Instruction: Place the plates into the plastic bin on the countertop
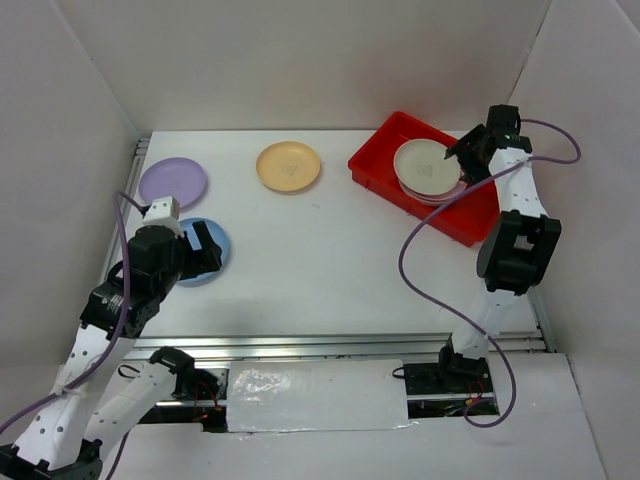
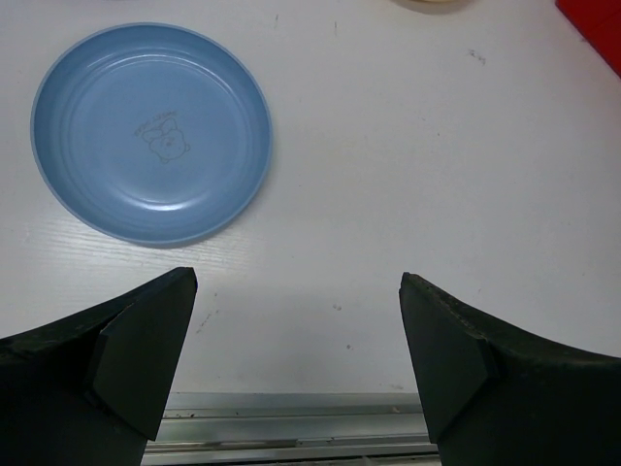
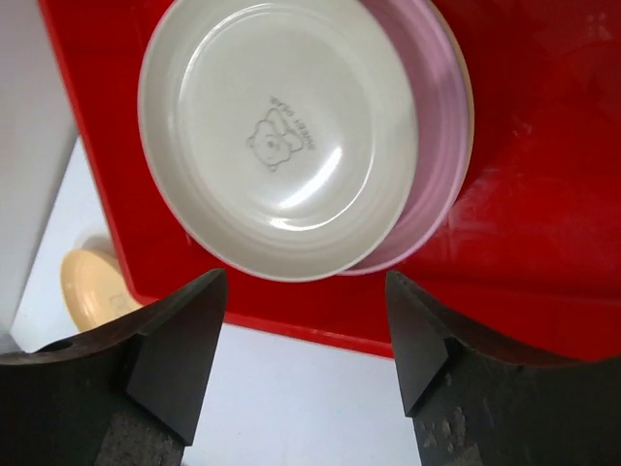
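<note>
Inside red bin (image 1: 375, 165), far right of countertop (image 1: 330, 260): cream plate (image 1: 425, 165) stacked on pink plate (image 3: 441, 146). Right gripper (image 3: 303, 291) above stack, jaws apart, empty. Outside bin, on countertop: yellow-orange plate (image 1: 288, 166), lilac plate (image 1: 172, 182), blue plate (image 2: 152, 133). Left gripper (image 2: 296, 291) near blue plate, jaws spread wide, holding nothing.

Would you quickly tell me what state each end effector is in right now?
Left end effector: open, empty, near the blue plate.
Right end effector: open, empty, over the cream plate in the red bin.
</note>
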You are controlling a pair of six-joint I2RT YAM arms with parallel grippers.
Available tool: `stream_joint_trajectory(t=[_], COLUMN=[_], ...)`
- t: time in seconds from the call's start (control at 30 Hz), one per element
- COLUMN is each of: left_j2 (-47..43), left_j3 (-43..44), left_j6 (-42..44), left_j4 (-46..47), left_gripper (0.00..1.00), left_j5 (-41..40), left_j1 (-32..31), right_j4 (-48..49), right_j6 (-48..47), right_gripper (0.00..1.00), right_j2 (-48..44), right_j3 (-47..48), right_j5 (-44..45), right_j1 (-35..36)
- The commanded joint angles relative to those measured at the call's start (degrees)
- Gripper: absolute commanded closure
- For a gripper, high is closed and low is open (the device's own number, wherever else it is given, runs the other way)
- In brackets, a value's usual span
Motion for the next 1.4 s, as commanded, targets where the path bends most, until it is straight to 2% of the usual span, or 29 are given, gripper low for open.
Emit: stream_joint_trajectory(t=[0.0, 0.13, 0.17, 0.2, 0.23, 0.27, 0.4, 0.5, 0.6, 0.77, 0.83, 1.03, 1.13, 1.2, 1.33, 1.37], left_j2=[1.5, 5.2, 6.4, 7.5, 10.0, 11.5, 23.1, 31.0, 38.5, 52.0, 58.6, 74.3, 79.7, 83.9, 90.7, 93.1], left_j3=[0.4, 2.2, 2.6, 2.6, 2.2, 2.0, 2.6, 2.9, 3.1, 4.4, 7.9, 20.4, 27.1, 33.3, 44.9, 48.6], left_j6=[0.6, -0.9, -2.6, -5.1, -5.7, -6.5, -12.9, -15.1, -18.4, -23.4, -23.9, -25.7, -25.4, -25.4, -25.9, -25.7], left_j4=[2.3, 1.4, 0.9, 2.0, 3.6, 5.7, 13.3, 22.7, 32.5, 50.8, 52.8, 50.3, 46.5, 40.3, 27.9, 26.0], left_gripper=[0.01, 0.01, 0.01, 0.01, 0.01, 0.01, 0.01, 0.01, 0.01, 0.01, 0.01, 0.01, 0.01, 0.02, 0.19, 0.28], left_j5=[0.9, 2.2, 2.5, 4.1, 9.1, 11.1, 11.6, 11.9, 11.3, 15.6, 16.5, 12.2, 9.9, 8.0, 2.0, 0.9], left_j1=[0.2, 0.1, 0.2, 0.1, 0.2, 0.1, 0.4, 1.8, 3.7, 7.8, 8.3, 10.0, 10.0, 9.8, 9.3, 9.0], right_j4=[0.4, 5.5, 6.2, 9.1, 10.9, 12.4, 20.3, 28.6, 33.7, 40.2, 40.4, 43.3, 41.7, 41.2, 39.7, 39.6], right_j6=[1.0, 0.0, -0.2, -0.8, -1.0, -0.8, 1.5, 3.8, 6.0, 7.6, 8.4, 10.8, 10.8, 10.6, 10.6, 10.6], right_gripper=[0.26, 0.25, 0.18, 0.18, 0.18, 0.14, 0.14, 0.14, 0.13, 0.13, 0.13, 0.13, 0.13, 0.13, 0.13, 0.13], right_j2=[-12.8, -25.0, -27.6, -32.2, -34.2, -36.2, -44.6, -50.6, -54.3, -58.7, -60.0, -66.9, -69.0, -70.2, -71.4, -71.8], right_j3=[-1.8, -13.2, -15.3, -17.9, -23.9, -26.5, -42.1, -53.5, -60.6, -67.3, -70.0, -76.1, -77.4, -78.0, -78.1, -78.4], right_j5=[2.0, 0.0, -0.4, -1.0, -2.2, -2.8, -10.0, -15.1, -18.3, -23.0, -23.8, -22.4, -21.2, -20.5, -19.5, -19.6], right_j1=[0.9, 3.4, 4.4, 6.6, 7.8, 8.9, 14.6, 18.4, 23.1, 30.8, 32.8, 38.0, 39.4, 40.2, 40.9, 41.0])
